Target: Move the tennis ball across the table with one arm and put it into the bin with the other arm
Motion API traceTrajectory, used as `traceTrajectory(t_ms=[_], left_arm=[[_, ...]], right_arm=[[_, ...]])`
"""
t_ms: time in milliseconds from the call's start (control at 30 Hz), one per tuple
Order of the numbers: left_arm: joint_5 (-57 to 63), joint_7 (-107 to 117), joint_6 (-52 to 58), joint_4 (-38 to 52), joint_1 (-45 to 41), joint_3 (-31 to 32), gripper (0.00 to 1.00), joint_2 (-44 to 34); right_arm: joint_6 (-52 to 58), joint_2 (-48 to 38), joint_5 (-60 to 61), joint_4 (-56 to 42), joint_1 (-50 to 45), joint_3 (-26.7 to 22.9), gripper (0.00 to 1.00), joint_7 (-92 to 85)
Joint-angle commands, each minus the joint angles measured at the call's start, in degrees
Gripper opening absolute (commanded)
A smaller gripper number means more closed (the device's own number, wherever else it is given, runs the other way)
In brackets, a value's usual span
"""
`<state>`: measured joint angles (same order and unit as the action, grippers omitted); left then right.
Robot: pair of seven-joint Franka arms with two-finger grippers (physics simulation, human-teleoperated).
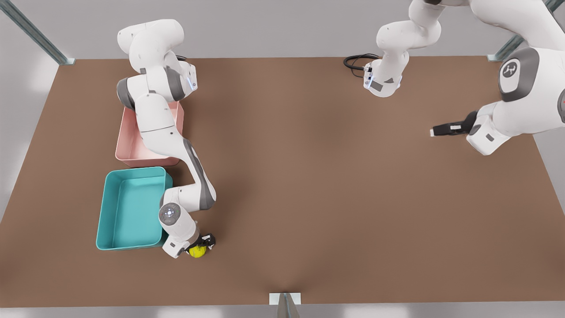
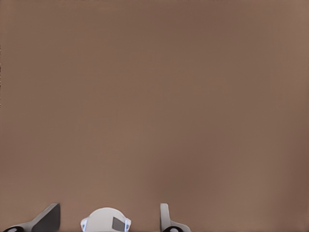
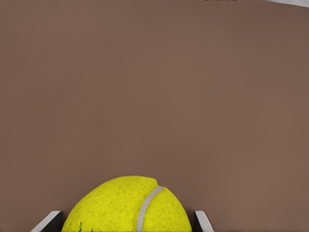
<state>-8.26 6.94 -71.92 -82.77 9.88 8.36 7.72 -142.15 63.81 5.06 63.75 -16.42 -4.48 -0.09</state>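
The right gripper clamps the tennis ball beside the teal bin (not yet over a bin) — the left gripper waits wide.

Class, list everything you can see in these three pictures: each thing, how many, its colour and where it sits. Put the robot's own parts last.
table: one, brown, under everything.
teal bin: one, teal, toward the front view's left, open side up.
pink bin: one, pink, just behind the teal bin, partly under an arm.
tennis ball: one, yellow-green, beside the teal bin's near corner, between the right tool's fingers.
cable: one, black, looped at the far edge.
right tool: one, black, around the ball.
left tool: one, black, open, waiting over bare table at the front view's right.
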Motion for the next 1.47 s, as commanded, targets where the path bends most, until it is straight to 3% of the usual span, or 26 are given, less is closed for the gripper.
traceTrajectory(t_ms=[0, 33, 67, 167, 233, 367, 500, 667, 733, 867, 900, 933, 1067, 1133, 1233, 1300, 1433], left_arm=[[-1.06, -9.93, -1.2, -0.11, -0.65, 0.08, 1.0, 0.11], [-0.97, -9.84, -1.2, -0.11, -0.65, 0.08, 1.0, 0.19], [0.78, -9.75, -2.08, -1.34, -1.26, 0.34, 1.0, 0.46], [5.36, -9.66, -6.91, -6.52, -0.47, 4.83, 1.0, -0.24], [5.45, -9.75, -11.04, -11.1, -0.47, 5.44, 1.0, -2.09], [5.71, -9.84, -11.31, -11.27, -0.03, 6.06, 1.0, -2.09], [5.71, -9.84, -11.31, -11.27, 0.06, 6.06, 1.0, -1.91], [5.71, -9.66, -10.78, -11.27, -0.21, 6.06, 1.0, -1.65], [5.71, -9.66, -11.13, -11.27, -0.47, 6.06, 1.0, -1.21], [5.89, -7.2, -13.59, -12.07, -0.73, 7.46, 1.0, -1.39], [5.89, -7.2, -13.42, -11.98, -0.47, 7.9, 1.0, -1.39], [5.89, -7.2, -13.24, -12.07, -0.47, 7.9, 1.0, -1.3], [5.89, -7.2, -13.33, -11.98, -0.21, 7.99, 1.0, -1.3], [5.89, -6.67, -13.15, -11.98, -0.21, 7.99, 1.0, -1.39], [5.89, -5.8, -12.98, -11.98, -0.38, 7.99, 1.0, -1.56], [5.89, -5.8, -13.07, -11.98, -0.38, 7.99, 1.0, -1.56], [5.89, -5.62, -12.98, -11.63, -0.12, 7.99, 1.0, -1.83]], right_arm=[[-1.11, 0.0, 0.12, -0.03, -0.01, 0.0, 1.0, -0.61], [-1.2, 0.0, 0.12, -0.03, -0.01, 0.0, 0.95, -0.61], [-1.2, 0.0, 0.12, -0.03, -0.01, 0.0, 0.81, -0.61], [-1.2, -0.09, 0.12, -0.03, -0.01, 0.0, 0.57, -0.7], [-1.11, -0.35, 0.12, -0.21, 0.08, 0.09, 0.49, -0.61], [-1.03, -1.23, 0.13, -0.56, 0.16, 0.61, 0.47, -0.61], [7.57, -6.5, -0.05, -0.03, 1.22, 1.49, 0.47, -1.84], [27.18, -14.15, 0.21, 0.49, 8.25, 1.41, 0.48, -22.58], [28.86, -22.94, -0.31, 12.35, 11.23, 0.97, 0.48, -30.23], [26.75, -28.91, -0.23, 25.71, 13.35, -1.84, 0.48, -34.19], [25.34, -29.44, -0.14, 28.35, 13.79, -2.37, 0.52, -34.19], [25.34, -29.36, 0.21, 28.36, 13.96, -2.37, 1.0, -34.19], [27.79, -29.71, 0.3, 27.39, 13.79, -2.81, 1.0, -33.58], [42.72, -30.32, 0.65, 18.78, 13.35, -2.81, 1.0, -28.31], [65.93, -31.64, -7.5, 3.41, 7.2, -2.9, 1.0, -4.49], [72.0, -40.86, -9.19, 3.83, 6.14, -2.02, 1.0, 3.77], [69.9, -54.41, -9.1, 16.05, 6.4, -0.7, 1.0, 6.24]])
